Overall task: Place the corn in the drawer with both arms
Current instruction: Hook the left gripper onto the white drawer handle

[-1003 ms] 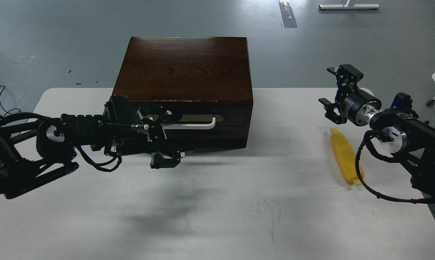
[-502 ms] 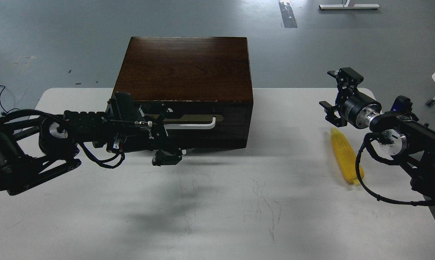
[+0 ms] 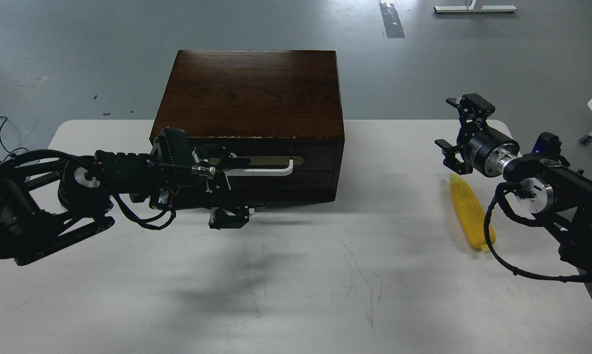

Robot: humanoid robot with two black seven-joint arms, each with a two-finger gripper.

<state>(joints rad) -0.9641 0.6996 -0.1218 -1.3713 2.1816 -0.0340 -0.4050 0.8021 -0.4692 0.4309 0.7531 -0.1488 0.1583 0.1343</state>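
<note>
The corn [image 3: 469,212], a yellow cob, lies on the white table at the right, pointing away from me. The drawer [image 3: 281,158] is the upper front panel of the dark brown box and looks closed, with its white bar handle [image 3: 264,171] on a brass plate. My left gripper [image 3: 226,184] is open in front of the drawer's left part. One finger is by the handle's left end and the other hangs below, well above the table. My right gripper [image 3: 456,129] is open and empty, in the air just beyond the corn's far tip.
The box [image 3: 251,91] stands at the table's back middle, with a plain dark panel [image 3: 286,186] under the drawer. The white table [image 3: 325,285] ends close to the right of the corn. A cable [image 3: 497,250] loops from my right arm beside the corn.
My left arm has moved a little to the right, bringing its gripper nearer the handle. The right gripper has hardly moved. The corn and the drawer are unchanged.
</note>
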